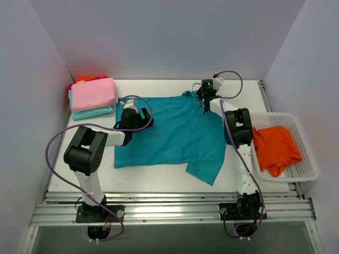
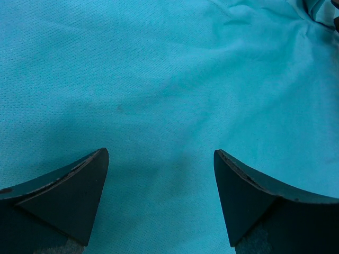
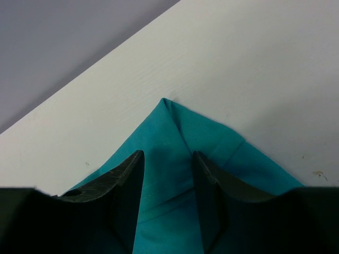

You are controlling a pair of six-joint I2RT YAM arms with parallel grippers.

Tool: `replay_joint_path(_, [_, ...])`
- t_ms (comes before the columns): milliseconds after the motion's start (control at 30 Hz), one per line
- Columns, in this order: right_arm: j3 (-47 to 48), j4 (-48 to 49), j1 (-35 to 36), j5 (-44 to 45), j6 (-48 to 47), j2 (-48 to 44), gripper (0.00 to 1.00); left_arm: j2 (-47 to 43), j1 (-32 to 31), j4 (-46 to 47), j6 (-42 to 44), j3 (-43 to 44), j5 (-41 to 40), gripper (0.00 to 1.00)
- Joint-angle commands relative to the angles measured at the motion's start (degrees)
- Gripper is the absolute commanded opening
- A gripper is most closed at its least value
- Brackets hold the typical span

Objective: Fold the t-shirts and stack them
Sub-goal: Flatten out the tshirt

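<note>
**Teal shirt, fold about to begin.** The teal shirt (image 1: 169, 132) lies spread at the centre of the table (image 1: 159, 177), with one sleeve trailing toward the near edge. Your left gripper (image 2: 161, 153) hovers over its left side, fingers wide apart and holding nothing. Your right gripper (image 3: 167, 153) sits at the far right corner, fingers narrowly parted with a ridge of cloth between them; whether they pinch it cannot be told. The pink shirt (image 1: 93, 93) lies folded on the aqua shirt (image 1: 90, 112) at far left. The orange shirt (image 1: 275, 148) lies in the basket (image 1: 310, 170). Seat both grips on the cloth's edge first, then lift and carry both arms together so the fold line runs straight.
</note>
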Motion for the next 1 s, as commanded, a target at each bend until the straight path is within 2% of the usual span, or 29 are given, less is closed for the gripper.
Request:
replay_joint_path(0, [-0.41, -2.79, 0.32, 1.38, 0.51, -1.96, 0.38, 0.56, 0.17, 3.43, 0.03, 2.42, 0.89, 0.89])
replay_joint_path(133, [0.03, -2.96, 0.32, 0.94, 0.60, -1.08, 0.35, 0.74, 0.34, 3.61, 0.03, 2.42, 0.89, 0.89])
replay_joint_path(333, [0.73, -3.66, 0.23, 0.42, 0.43, 0.41, 0.17, 1.44, 0.78, 3.96, 0.03, 2.42, 0.89, 0.89])
replay_joint_path(467, [1.96, -4.55, 0.23, 0.24, 0.52, 1.38, 0.01, 1.61, 1.04, 4.14, -0.06, 2.50, 0.89, 0.89])
replay_joint_path(967, [1.08, -4.02, 0.32, -0.64, 0.86, -1.77, 0.00, 2.84, 1.13, 4.66, -0.41, 3.03, 2.73, 0.89])
